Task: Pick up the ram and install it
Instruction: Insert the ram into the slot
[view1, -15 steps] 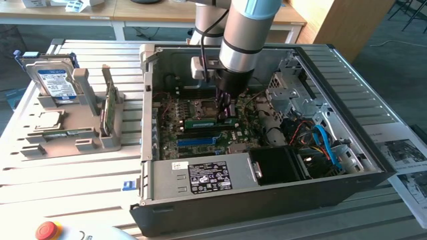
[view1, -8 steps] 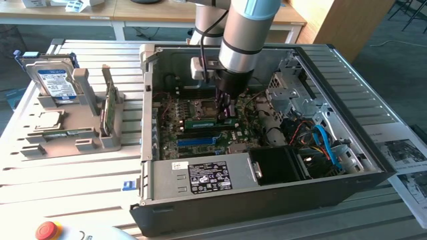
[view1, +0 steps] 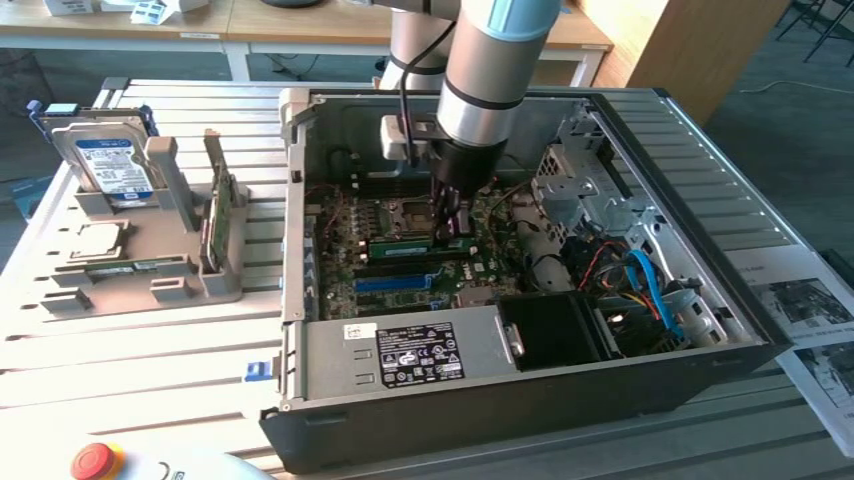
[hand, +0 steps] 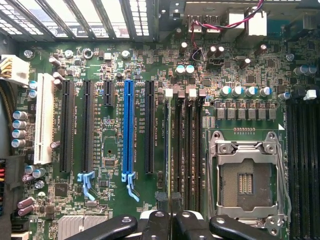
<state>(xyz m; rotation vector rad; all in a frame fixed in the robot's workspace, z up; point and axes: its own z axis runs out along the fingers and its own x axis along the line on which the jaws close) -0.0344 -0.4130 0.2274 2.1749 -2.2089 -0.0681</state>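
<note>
The ram (view1: 416, 244) is a thin green stick with a pale label. It stands on edge across the motherboard (view1: 360, 270) inside the open computer case (view1: 534, 405), at the black memory slots (hand: 187, 150) beside the empty processor socket (hand: 245, 177). My gripper (view1: 451, 232) reaches straight down from the arm and is shut on the ram's upper edge, near the stick's end on the exterior view's right. In the wrist view my gripper (hand: 171, 220) has its black fingers (hand: 157, 222) close together, right over the memory slots.
A grey holder (view1: 200, 285) on the exterior view's left carries a hard drive (view1: 114, 165), a processor (view1: 91, 240) and an upright green card (view1: 220, 215). In the case are the power supply (view1: 414, 355), cables (view1: 647, 280) and drive cage (view1: 587, 170). A long blue slot (hand: 128, 130) lies near the memory slots.
</note>
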